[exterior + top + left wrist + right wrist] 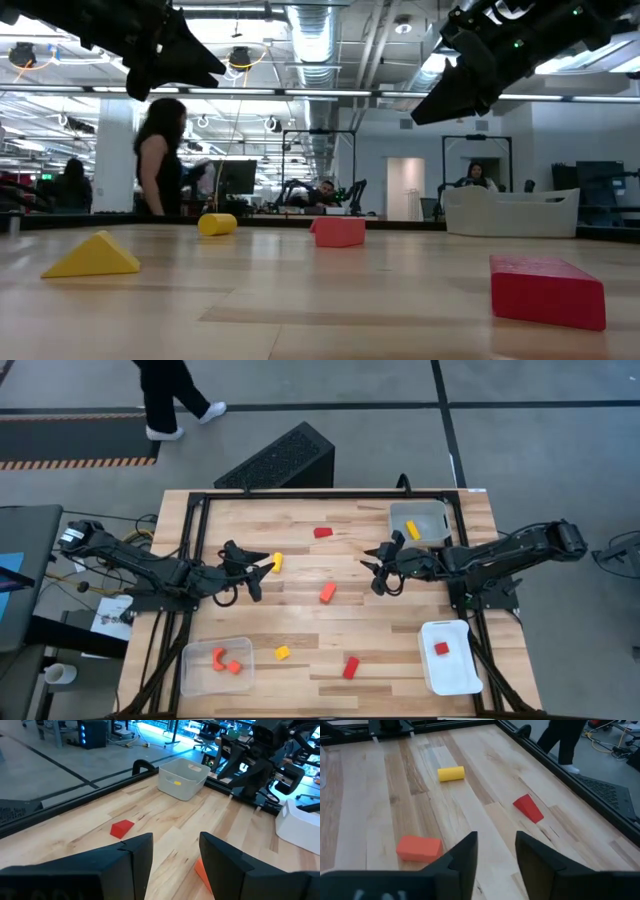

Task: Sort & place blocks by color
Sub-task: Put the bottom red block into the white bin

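Grippers: left (262, 572) & right (373, 572) both open, empty, over mid-table (300, 650), blocks (327, 592) between.

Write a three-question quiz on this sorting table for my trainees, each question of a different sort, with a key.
1. True or false: the tray holding orange blocks also holds a red one.
2. How many blocks lie loose on the table, outside every tray?
3. Multiple choice: the yellow block already in a tray sits in the tray nearest (A) the left pincer, (B) the right pincer, (C) neither, at the table's middle.

Key
1. False: only orange ones lie in it; the red block has a white tray to itself.
2. Five: two red, two yellow, one orange.
3. B. Both pincers are open and empty above the wood.
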